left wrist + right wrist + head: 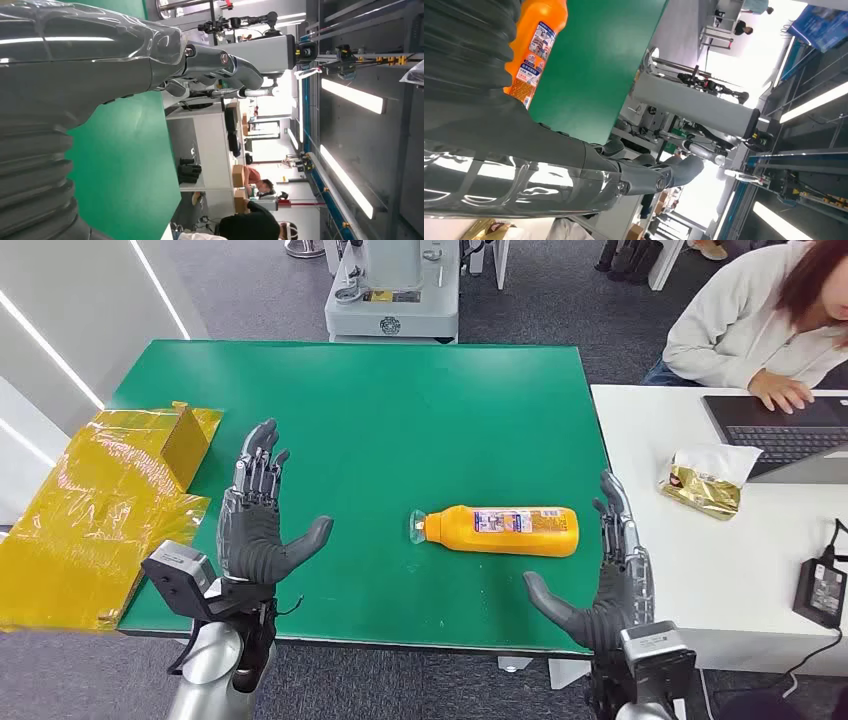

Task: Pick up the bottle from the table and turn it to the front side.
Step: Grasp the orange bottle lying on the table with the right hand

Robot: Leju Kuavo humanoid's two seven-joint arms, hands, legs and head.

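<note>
An orange bottle (505,530) lies on its side on the green table (400,410), its clear cap pointing left and its label facing up. My left hand (258,515) hovers open over the table to the left of the bottle, fingers spread and thumb pointing at it. My right hand (605,575) is open near the table's front right corner, just right of the bottle's base, touching nothing. In the right wrist view the bottle (536,47) shows beside my right hand (589,165). My left hand (150,60) in its wrist view holds nothing.
Crumpled yellow foil wrapping (100,510) covers the table's left edge. A white desk (720,570) stands to the right with a gold packet (705,485), a laptop (785,430) and a power adapter (822,590). A person (760,320) sits there. A machine base (393,290) stands behind the table.
</note>
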